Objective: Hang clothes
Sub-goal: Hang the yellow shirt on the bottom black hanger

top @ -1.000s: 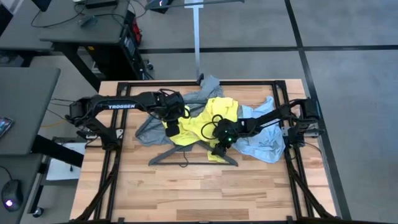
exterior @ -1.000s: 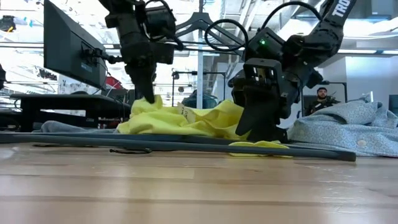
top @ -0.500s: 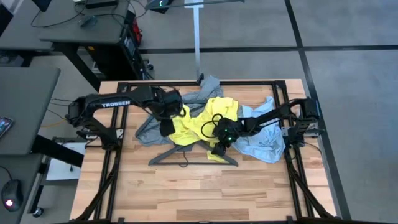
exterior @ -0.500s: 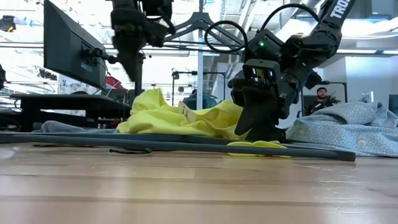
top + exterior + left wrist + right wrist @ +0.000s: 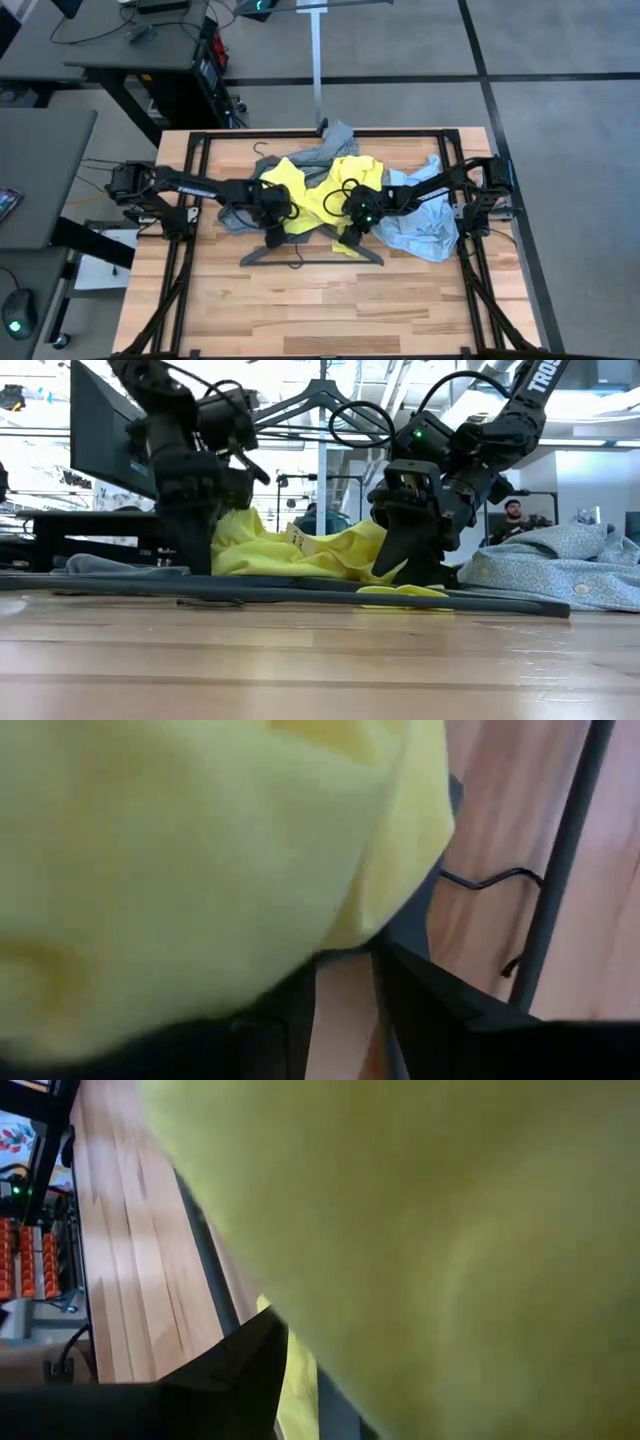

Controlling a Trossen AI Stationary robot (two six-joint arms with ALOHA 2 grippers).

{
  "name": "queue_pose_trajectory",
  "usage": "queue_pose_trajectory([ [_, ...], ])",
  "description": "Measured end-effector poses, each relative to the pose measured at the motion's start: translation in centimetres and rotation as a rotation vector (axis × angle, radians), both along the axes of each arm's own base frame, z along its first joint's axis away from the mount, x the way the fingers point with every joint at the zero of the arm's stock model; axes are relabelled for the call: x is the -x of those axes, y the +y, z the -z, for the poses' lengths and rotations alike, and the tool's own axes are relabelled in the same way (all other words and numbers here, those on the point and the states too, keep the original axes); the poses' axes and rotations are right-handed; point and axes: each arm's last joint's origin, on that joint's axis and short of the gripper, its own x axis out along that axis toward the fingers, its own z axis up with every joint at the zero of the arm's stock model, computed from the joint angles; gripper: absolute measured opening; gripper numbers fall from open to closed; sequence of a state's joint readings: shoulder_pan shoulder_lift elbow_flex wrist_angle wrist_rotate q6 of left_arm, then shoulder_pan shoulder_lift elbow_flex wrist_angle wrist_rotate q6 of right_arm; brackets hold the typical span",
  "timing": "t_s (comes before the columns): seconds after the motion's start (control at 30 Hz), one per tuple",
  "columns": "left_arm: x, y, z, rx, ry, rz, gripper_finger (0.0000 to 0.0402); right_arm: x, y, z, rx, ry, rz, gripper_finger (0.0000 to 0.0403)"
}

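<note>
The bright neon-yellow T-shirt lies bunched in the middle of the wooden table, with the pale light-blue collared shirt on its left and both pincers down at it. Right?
Not quite. In the high view the pale light-blue collared shirt lies on the right of the bright neon-yellow T-shirt, not its left. The rest holds: it is bunched mid-table, with the left pincer and right pincer down at it.

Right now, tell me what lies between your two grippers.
In the high view, the yellow T-shirt fills the stretch between the left gripper and the right gripper, above the black hanger.
</note>
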State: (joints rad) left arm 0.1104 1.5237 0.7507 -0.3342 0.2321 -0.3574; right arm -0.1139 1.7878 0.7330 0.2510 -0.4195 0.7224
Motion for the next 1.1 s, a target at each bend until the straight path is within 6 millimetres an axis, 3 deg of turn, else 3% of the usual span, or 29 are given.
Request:
queue_pose_trajectory([
  [0.17, 0.0, -0.2, 0.7, -0.007, -0.09, 0.004, 0.01, -0.3, 0.3, -0.2, -0.034, -0.014, 0.032, 0.0185],
  [0.47, 0.1, -0.2, 0.9, -0.036, -0.097, 0.048, 0.01, -0.9, 0.3, -0.8, -0.09, -0.086, 0.078, 0.0168],
  [0.77, 0.1, -0.1, 0.9, -0.056, -0.107, 0.067, 0.01, -1.9, 2.8, 1.8, -0.178, -0.042, 0.069, 0.0145],
  [0.9, 0.2, -0.1, 1.0, -0.055, -0.092, 0.07, 0.01, -2.2, 3.1, 1.9, -0.206, -0.075, 0.054, 0.0143],
  [1.1, 1.0, -0.2, -1.0, -0.075, 0.039, 0.109, 0.01, -1.9, 2.1, 0.8, -0.221, -0.083, 0.054, 0.0143],
])
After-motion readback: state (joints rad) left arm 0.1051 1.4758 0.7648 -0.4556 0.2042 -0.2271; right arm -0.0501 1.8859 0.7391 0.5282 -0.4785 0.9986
